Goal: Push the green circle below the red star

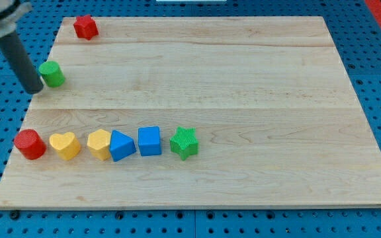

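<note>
The green circle stands near the board's left edge, in the upper left of the view. The red star sits above it and a little to the right, near the board's top left corner. My tip is at the board's left edge, just left of and slightly below the green circle, close to it or touching it. The dark rod slants up to the view's top left.
A row of blocks lies along the lower left: a red circle, a yellow heart, a yellow block, a blue triangle, a blue cube and a green star. The wooden board rests on a blue pegboard.
</note>
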`<state>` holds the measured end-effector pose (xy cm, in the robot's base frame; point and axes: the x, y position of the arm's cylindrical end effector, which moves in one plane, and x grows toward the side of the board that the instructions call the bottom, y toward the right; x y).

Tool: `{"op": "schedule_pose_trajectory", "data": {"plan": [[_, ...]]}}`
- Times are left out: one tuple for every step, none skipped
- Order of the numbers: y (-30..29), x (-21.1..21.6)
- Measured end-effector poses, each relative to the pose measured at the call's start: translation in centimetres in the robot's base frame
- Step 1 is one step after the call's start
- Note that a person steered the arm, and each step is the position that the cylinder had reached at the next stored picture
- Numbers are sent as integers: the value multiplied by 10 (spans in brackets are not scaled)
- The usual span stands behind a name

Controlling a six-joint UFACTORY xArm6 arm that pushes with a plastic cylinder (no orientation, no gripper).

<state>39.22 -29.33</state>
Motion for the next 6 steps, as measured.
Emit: {"op": "schedule_pose_trajectory", "data": {"plan": [[49, -53], [75, -38], [123, -40], [92, -86], [82, -83], [147, -68]]}}
